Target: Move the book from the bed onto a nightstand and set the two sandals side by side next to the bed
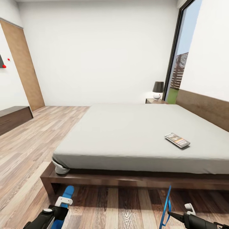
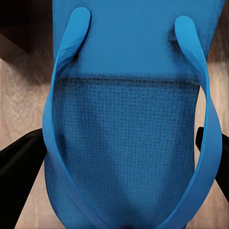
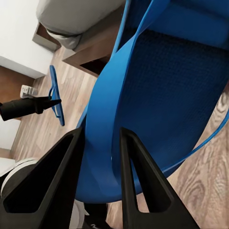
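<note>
One blue sandal [image 1: 67,194] is gripped by the left gripper [image 1: 63,201] and its twin [image 1: 166,203] by the right gripper [image 3: 102,143], both above the floor [image 1: 124,206] beside the bed [image 1: 136,136], the book [image 1: 177,140] left on the mattress; misaligned release is judged to risk a skewed pair.

Bright, even daylight comes from the window [image 1: 183,60] beside the bed [image 1: 136,136]. Soft shadow lies under the bed. Close-up sandals [image 2: 131,119] look slightly blurred.

Right pincer [image 3: 101,143] clamped on blue sandal [image 3: 157,95], other sandal [image 3: 56,95] beyond, bed corner [image 3: 81,45]
</note>
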### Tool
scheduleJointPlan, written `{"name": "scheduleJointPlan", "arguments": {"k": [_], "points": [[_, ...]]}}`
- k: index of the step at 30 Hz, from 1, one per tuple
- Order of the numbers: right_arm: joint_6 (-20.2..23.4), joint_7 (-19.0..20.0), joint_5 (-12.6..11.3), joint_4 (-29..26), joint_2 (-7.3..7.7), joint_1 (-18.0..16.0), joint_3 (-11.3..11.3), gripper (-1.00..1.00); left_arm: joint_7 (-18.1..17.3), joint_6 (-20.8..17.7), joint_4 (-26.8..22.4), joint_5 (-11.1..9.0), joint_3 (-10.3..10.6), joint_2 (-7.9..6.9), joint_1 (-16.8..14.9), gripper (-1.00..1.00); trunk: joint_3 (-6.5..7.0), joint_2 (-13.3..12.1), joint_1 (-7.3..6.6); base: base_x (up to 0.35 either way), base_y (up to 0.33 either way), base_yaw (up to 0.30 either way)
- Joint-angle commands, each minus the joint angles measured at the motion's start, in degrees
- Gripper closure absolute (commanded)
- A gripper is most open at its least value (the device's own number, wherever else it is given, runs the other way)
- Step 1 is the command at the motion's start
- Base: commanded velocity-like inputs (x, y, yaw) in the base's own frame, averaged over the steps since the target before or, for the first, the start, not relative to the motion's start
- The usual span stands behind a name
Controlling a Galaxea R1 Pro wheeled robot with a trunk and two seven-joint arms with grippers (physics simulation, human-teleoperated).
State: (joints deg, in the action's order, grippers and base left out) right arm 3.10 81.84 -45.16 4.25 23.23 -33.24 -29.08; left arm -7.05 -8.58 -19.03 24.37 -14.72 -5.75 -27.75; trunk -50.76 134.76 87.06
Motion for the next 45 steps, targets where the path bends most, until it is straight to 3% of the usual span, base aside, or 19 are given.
{"name": "scheduleJointPlan", "arguments": {"k": [1, 4, 8, 21, 23, 25, 30, 31, 39, 45], "points": [[0.4, 0.4, -0.5, 0.1, -0.03, -0.1, -0.4, 1.0, -0.4, -0.3, -0.1, 0.4, -0.5, 0.04, 0.0, 1.0, -0.24, 0.4, 0.21, 0.0, 0.0, 0.0], [0.4, 0.3, -0.5, 0.1, -0.03, -0.1, -0.4, 1.0, -0.4, -0.3, -0.1, 0.1, -0.6, 0.04, 0.0, 1.0, -0.78, 1.6, 0.87, 0.0, 0.0, 0.0], [0.4, 0.3, -0.5, 0.1, -0.03, -0.1, -0.4, 1.0, -0.4, -0.3, 0.0, -1.7, -1.7, -0.04, 0.0, 1.0, -1.5, 3.2, 1.75, 0.0, 0.0, 0.0], [0.4, 0.3, -0.5, 0.2, -0.03, -0.1, -0.4, 1.0, -0.4, -1.2, -0.3, -2.0, -1.8, 0.17, 0.0, 1.0, -3.83, 8.5, 4.61, 0.0, 0.0, 0.0], [0.4, 0.4, -0.5, 0.2, -0.03, -0.1, -0.4, 1.0, -0.3, -3.8, -0.5, -2.0, -1.7, 0.14, -0.1, 1.0, -4.27, 8.5, 4.66, 0.0, 0.0, 0.0], [0.4, 0.5, -0.5, 0.2, -0.03, -0.1, -0.4, 1.0, -0.3, -9.6, -3.4, -2.4, -1.7, 0.17, -0.2, 1.0, -4.72, 8.5, 4.72, 0.0, 0.0, 0.0], [0.4, 0.4, -0.5, 0.2, -0.03, -0.1, -0.4, 1.0, -0.4, -21.3, -13.6, -6.8, -1.7, 0.17, -0.3, 1.0, -5.82, 8.6, 4.84, 0.0, 0.0, 0.0], [0.4, 0.3, -0.5, 0.2, -0.03, -0.1, -0.4, 1.0, -0.4, -21.8, -14.2, -7.0, -1.7, 0.19, -0.4, 1.0, -6.05, 8.6, 4.87, 0.0, 0.0, 0.0], [0.4, 0.3, -0.5, 0.2, -0.03, -0.1, -0.4, 1.0, -0.1, -18.6, -15.2, -7.4, -1.6, 0.19, -0.4, 1.0, -7.15, 8.7, 5.0, 0.0, 0.0, 0.0], [0.4, 0.5, -0.5, 0.2, -0.03, -0.1, -0.4, 1.0, 0.0, -18.7, -15.7, -7.4, -1.6, 0.75, -1.3, 1.0, -8.48, 8.8, 5.15, 0.0, 0.0, 0.0]]}}
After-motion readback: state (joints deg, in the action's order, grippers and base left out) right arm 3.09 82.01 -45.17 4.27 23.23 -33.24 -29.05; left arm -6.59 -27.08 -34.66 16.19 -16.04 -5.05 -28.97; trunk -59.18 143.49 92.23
